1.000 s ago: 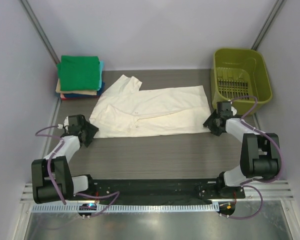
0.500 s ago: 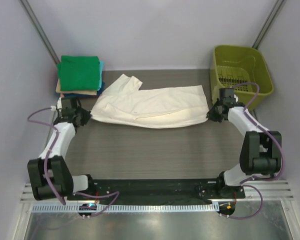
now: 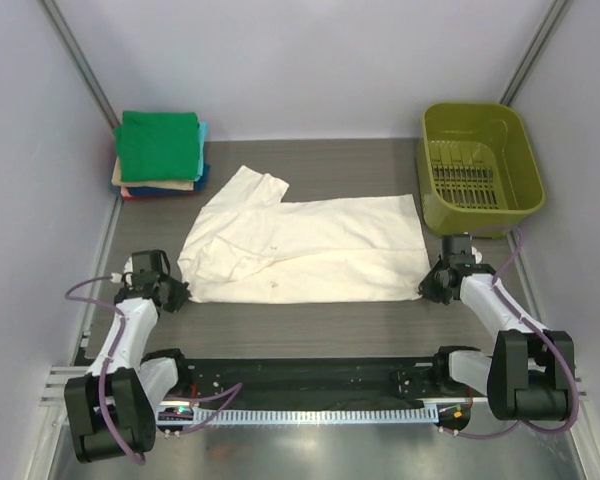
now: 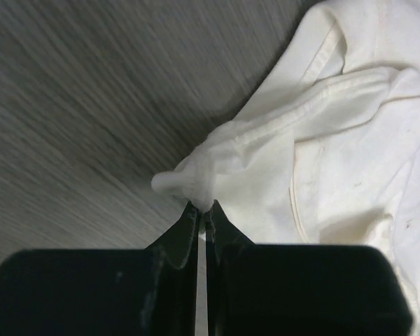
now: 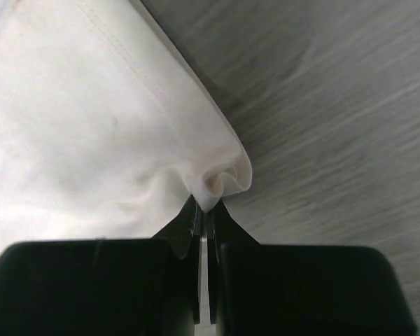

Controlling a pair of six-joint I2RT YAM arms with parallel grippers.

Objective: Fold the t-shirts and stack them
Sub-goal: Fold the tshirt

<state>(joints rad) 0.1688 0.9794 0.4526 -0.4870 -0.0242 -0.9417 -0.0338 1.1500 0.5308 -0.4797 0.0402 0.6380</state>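
Cloth under inspection: one cream t-shirt (image 3: 305, 245) lies spread on the bench (image 3: 310, 330), roughly central, with its long side running left to right. We note the straight hem at the right end. The collar and sleeves are at the left end, and one sleeve points toward the far side. The fabric lies mostly flat, with wrinkles and overlapping folds gathered near the left end.

We find the left claw (image 4: 204, 210) clamped on the near-left corner of the garment. Its wrist view shows the two fingers pressed together, with a small bunch of stitched cream edge pinched at the tips just above the wood grain.

We find the right claw (image 5: 205, 206) clamped likewise on the near-right corner. A curled fold of hem is caught between the closed fingers, and the rest of the cloth spreads away to the left in that view.

Both arms reach low over the bench, one at each near corner of the garment.

A stack of folded shirts (image 3: 160, 150) sits at the far-left corner. Green is on top, with light blue, tan and red edges showing beneath. It lies near the raised sleeve but apart from it.

An olive-green basket (image 3: 427, 150) stands at the far right, just beyond the hem end.
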